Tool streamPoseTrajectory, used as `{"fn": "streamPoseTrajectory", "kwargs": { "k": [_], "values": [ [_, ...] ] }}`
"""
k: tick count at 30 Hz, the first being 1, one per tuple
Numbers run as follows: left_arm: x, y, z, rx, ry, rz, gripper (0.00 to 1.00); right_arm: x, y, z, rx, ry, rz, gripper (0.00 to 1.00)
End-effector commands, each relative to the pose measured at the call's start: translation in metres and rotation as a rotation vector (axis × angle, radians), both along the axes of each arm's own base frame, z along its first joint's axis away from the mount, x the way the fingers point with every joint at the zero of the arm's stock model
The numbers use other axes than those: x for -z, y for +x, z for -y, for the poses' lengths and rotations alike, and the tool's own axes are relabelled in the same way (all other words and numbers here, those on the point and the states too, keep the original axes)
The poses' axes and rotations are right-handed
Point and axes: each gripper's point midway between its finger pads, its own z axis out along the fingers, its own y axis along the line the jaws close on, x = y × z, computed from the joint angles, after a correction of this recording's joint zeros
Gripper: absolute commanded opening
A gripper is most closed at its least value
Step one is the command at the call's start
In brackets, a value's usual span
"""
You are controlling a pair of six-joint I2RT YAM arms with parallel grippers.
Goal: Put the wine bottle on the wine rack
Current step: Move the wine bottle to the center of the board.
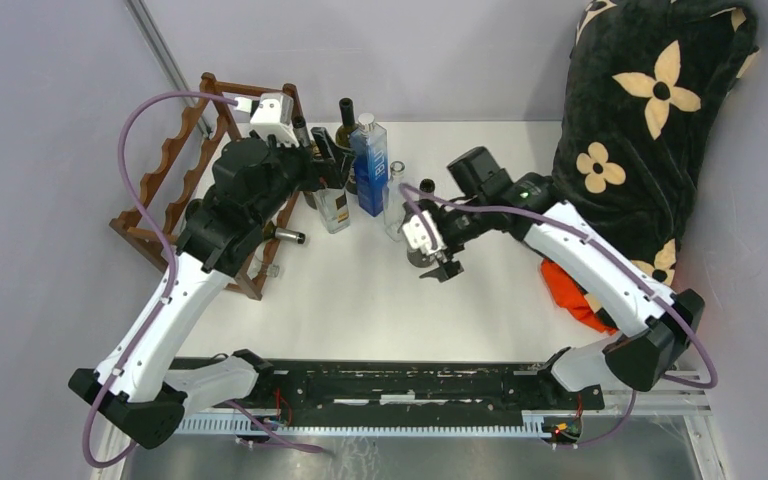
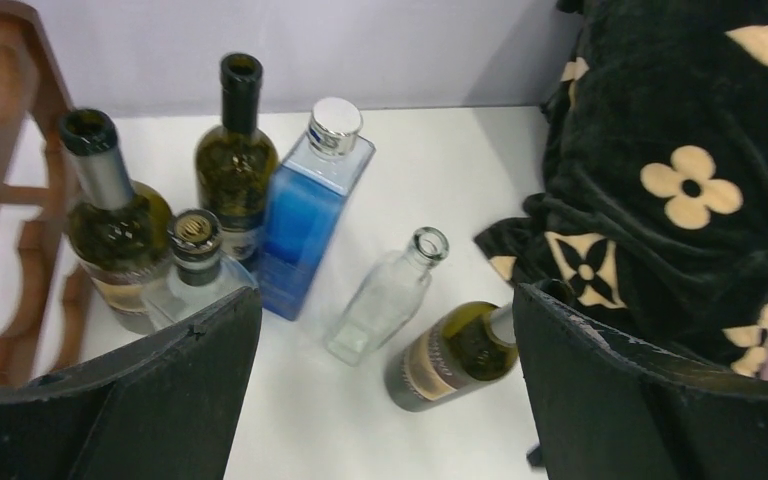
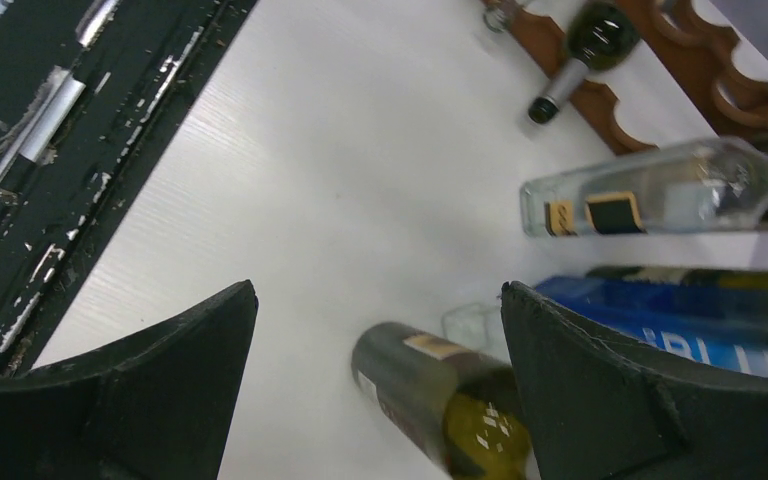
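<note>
The dark wooden wine rack (image 1: 165,185) stands at the table's left, its frame also at the left edge of the left wrist view (image 2: 22,110). Two bottles lie on the rack's lower rail. An olive-green wine bottle (image 3: 440,400) with a tan and grey label stands under my right gripper (image 3: 379,288), which is open, its fingers apart from the glass. In the left wrist view that bottle (image 2: 455,355) is on the right, its neck hidden behind my finger. My left gripper (image 2: 388,292) hangs open beside the rack, facing the bottle cluster, holding nothing.
Between the arms stand a green bottle (image 2: 235,165), a blue square bottle (image 2: 310,215), a foil-necked olive bottle (image 2: 110,215), a clear dark-capped bottle (image 2: 195,265) and a small clear bottle (image 2: 385,295). A black flowered blanket (image 1: 650,120) fills the right; an orange cloth (image 1: 570,290) lies below it.
</note>
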Motion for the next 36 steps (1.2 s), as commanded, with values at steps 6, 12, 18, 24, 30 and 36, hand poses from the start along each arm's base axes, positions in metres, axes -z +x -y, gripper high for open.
{"fn": "streamPoseTrajectory", "kwargs": {
  "k": [6, 12, 18, 24, 30, 36],
  "values": [
    [-0.009, -0.017, 0.011, 0.041, -0.225, -0.04, 1.0, -0.061, 0.023, 0.038, 0.193, 0.157, -0.014, 0.98],
    [-0.012, -0.021, 0.005, 0.031, -0.209, -0.016, 1.0, -0.082, 0.043, 0.064, 0.339, 0.244, -0.043, 0.98],
    [-0.015, -0.02, -0.001, 0.014, -0.158, 0.006, 1.0, -0.087, 0.051, 0.079, 0.447, 0.31, 0.023, 0.98],
    [-0.014, -0.021, -0.003, 0.016, -0.143, 0.012, 1.0, -0.105, 0.066, 0.093, 0.63, 0.485, 0.151, 0.98],
    [-0.012, -0.024, -0.002, 0.024, -0.159, 0.02, 1.0, -0.091, 0.072, 0.093, 0.724, 0.53, 0.04, 0.98],
    [-0.011, -0.029, -0.002, 0.036, -0.169, 0.023, 1.0, -0.068, 0.086, 0.096, 0.824, 0.497, -0.039, 0.98]
  ]
}}
